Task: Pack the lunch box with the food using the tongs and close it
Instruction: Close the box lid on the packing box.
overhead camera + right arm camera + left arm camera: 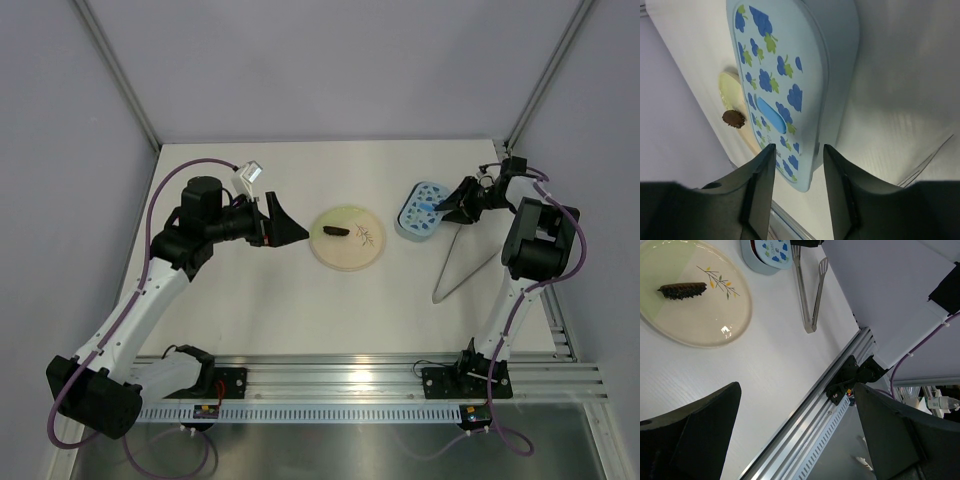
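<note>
The pale-blue lunch box (pixel 418 212) stands right of the plate, its leaf-printed lid (pixel 785 75) lying on top. My right gripper (pixel 799 150) is open, its jaws astride the lid's near edge with a gap on each side; it shows in the top view at the box's right side (pixel 446 208). One dark brown food piece (pixel 334 231) lies on the yellow plate (pixel 350 255). The silver tongs (pixel 458 268) lie flat on the table, below the right gripper. My left gripper (pixel 796 390) hangs wide open and empty, left of the plate.
The aluminium rail (pixel 330 380) with both arm bases runs along the near edge. Grey walls close in the table on the left, back and right. A dark strip shows at the box's rim (pixel 754 246), under the lid; I cannot tell what it is.
</note>
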`<control>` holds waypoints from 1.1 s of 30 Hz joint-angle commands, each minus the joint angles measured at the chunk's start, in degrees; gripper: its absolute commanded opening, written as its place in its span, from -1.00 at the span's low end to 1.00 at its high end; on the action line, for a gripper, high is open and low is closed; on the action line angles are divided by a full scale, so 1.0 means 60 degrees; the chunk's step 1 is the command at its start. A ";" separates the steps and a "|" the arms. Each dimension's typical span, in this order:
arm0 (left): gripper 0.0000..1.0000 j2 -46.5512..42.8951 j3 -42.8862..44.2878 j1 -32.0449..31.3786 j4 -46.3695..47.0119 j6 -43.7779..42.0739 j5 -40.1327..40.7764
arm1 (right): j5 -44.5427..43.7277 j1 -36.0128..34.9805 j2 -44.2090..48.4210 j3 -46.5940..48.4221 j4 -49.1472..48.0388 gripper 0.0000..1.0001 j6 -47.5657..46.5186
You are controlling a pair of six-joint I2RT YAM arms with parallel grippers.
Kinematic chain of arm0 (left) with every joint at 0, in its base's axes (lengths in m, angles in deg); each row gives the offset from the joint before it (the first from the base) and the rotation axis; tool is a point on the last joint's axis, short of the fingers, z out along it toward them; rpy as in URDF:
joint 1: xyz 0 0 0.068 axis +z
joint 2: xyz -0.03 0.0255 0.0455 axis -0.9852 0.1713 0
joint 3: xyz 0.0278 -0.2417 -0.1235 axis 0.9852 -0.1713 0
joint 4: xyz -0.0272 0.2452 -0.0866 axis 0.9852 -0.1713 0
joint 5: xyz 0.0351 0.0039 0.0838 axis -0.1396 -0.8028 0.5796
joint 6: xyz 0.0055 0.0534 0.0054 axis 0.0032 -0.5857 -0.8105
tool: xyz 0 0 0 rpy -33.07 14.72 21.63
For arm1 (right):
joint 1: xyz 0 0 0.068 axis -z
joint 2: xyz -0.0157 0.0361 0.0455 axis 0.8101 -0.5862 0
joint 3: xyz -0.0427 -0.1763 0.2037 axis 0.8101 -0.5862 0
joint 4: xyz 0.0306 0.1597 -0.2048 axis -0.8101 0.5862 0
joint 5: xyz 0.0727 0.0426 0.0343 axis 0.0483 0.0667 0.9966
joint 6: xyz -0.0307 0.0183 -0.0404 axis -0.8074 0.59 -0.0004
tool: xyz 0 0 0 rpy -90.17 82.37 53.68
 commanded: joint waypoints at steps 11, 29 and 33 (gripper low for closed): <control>0.98 -0.0148 0.0066 0.0020 0.0219 -0.0150 -0.0050 | -0.1283 -0.0156 0.1464 -0.0270 0.0211 0.27 0.0092; 0.98 -0.0222 -0.0169 0.0020 0.0249 -0.0209 -0.0050 | -0.2688 -0.0331 0.1304 -0.0315 -0.0052 -1.00 0.0561; 0.98 -0.0222 -0.0184 0.0034 0.0249 -0.0209 -0.0036 | -0.3114 -0.0536 0.1099 -0.0154 0.0137 -1.00 0.0575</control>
